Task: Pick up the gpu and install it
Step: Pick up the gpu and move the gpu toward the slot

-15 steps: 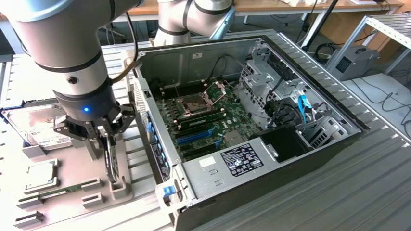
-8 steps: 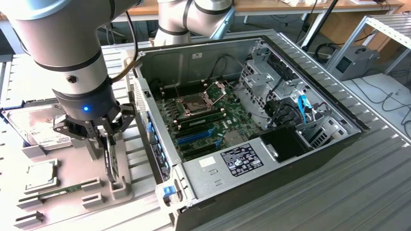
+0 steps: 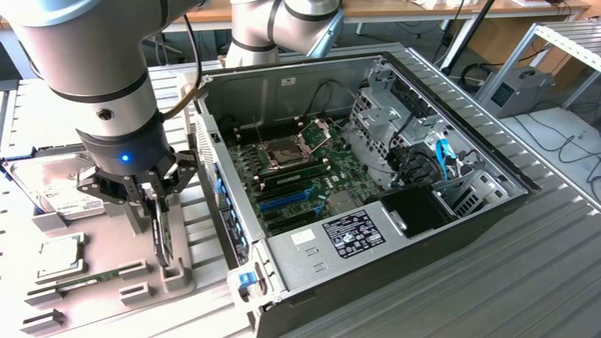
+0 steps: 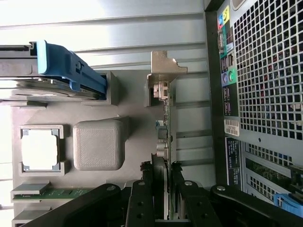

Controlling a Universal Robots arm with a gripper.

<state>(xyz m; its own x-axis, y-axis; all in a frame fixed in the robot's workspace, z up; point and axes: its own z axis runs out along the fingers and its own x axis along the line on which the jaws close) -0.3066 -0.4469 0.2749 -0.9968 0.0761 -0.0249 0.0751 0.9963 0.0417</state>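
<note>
"How far along was it?"

"Hardly begun; at the exterior view's left lay the hard drive (image 3: 61, 190); just beside it the gripper (image 3: 157, 215) stood over the grey tray (image 3: 183, 278), its fingers (image 4: 150, 179) pinching the gpu (image 3: 169, 246) between them."

"Lifted clear?"

"No; the card stood on edge with its bracket end seated in the tray slot, so I judged it grasped but not raised; further right sat the open computer case (image 3: 451, 232), its motherboard (image 3: 310, 176) carrying no gpu; lifting, carrying across and installing all remained."
</note>
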